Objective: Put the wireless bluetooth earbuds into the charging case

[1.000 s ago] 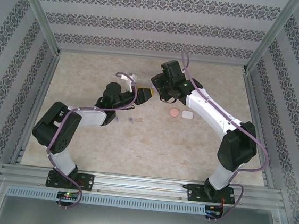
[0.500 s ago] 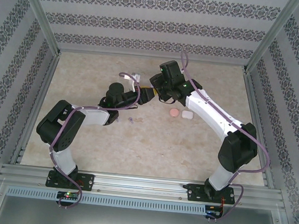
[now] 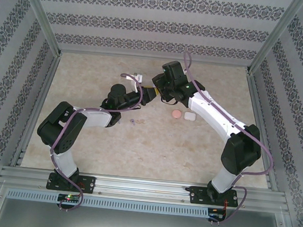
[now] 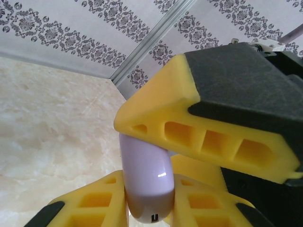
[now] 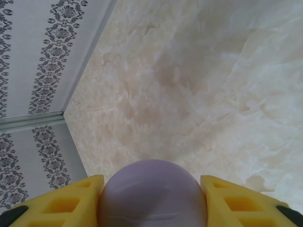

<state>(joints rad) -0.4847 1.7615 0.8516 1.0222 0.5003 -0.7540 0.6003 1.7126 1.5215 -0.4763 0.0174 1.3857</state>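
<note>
A tiny purple earbud (image 3: 132,122) lies on the counter (image 3: 153,151), just beside the left arm (image 3: 88,119). A bit farther back, a pink case (image 3: 177,114) and a white case (image 3: 189,116) sit side by side near the right arm (image 3: 216,114). Farther still, the two arms meet. The purple charging case (image 4: 147,175) is held up between them. The right jaws grip its round end. The left jaws are closed on the other end, the one with the little port. The small white thing (image 3: 139,78) beyond is part of the left arm.
</note>
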